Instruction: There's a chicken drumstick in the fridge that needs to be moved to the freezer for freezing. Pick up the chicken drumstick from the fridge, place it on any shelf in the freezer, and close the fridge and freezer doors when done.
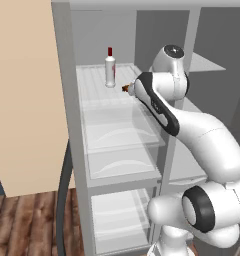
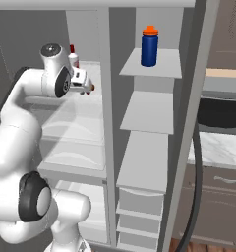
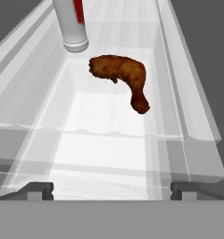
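The chicken drumstick (image 3: 121, 74) lies on the fridge's top glass shelf (image 3: 104, 140), thick end toward the back, thin end pointing at my hand. A sliver of it peeks out past my hand (image 1: 125, 88). My gripper (image 3: 113, 191) is open, fingertips (image 3: 39, 189) wide apart, a short way in front of the drumstick and not touching it. From the right, my gripper (image 2: 86, 87) reaches into the fridge (image 2: 66, 128) at top-shelf height. The freezer (image 2: 144, 162) stands to the right with pale opaque shelves (image 2: 152, 110). Both doors stand open; the freezer door (image 2: 201, 98) is seen edge-on.
A white red-capped bottle (image 1: 110, 67) stands just behind the drumstick (image 3: 72, 28). A blue bottle with an orange cap (image 2: 149, 45) sits on the freezer's top shelf. The grey divider post (image 2: 107, 98) separates the two halves. A counter (image 2: 221, 142) lies right of the open door.
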### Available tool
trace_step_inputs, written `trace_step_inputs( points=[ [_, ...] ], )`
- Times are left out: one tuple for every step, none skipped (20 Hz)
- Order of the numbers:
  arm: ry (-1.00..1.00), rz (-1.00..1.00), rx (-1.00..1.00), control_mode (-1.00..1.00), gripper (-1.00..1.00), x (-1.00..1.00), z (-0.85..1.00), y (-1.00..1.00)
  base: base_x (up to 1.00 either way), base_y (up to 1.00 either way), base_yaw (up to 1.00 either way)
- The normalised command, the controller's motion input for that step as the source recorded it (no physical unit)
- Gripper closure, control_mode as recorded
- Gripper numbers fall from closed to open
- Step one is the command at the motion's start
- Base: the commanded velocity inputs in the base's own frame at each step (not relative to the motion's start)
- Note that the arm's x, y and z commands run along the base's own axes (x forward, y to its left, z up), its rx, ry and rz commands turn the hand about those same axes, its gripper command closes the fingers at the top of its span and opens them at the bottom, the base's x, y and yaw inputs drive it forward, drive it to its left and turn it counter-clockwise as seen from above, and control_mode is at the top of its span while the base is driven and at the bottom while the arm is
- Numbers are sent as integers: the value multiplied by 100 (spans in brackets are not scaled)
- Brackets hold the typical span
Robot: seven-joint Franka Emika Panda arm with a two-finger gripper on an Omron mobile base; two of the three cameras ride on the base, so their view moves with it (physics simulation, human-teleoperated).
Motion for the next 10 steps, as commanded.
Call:
trace_step_inputs(
  points=[
    [0, 0, 0, -100, -100, 39, 0, -11, 0, 0, 0],
    [0, 0, 0, -100, -100, 37, 0, -9, 0, 0, 0],
    [0, 0, 0, -100, -100, 36, -6, 0, 0, 0, 0],
    [0, 0, 0, -100, -100, 39, -14, 0, 0, 0, 0],
    [0, 0, 0, -100, -100, 35, -19, 0, 0, 0, 0],
    [0, 0, 0, -100, -100, 39, -19, 0, 0, 0, 0],
    [0, 0, 0, -100, -100, 39, -20, 0, 0, 0, 0],
    [1, -1, 0, -100, -100, 44, -21, 0, 0, 0, 0],
    [2, -1, 0, -100, -100, 42, -23, 0, 0, 0, 0],
    [1, -1, 0, -100, -100, 40, -22, 0, 0, 0, 0]
  ],
)
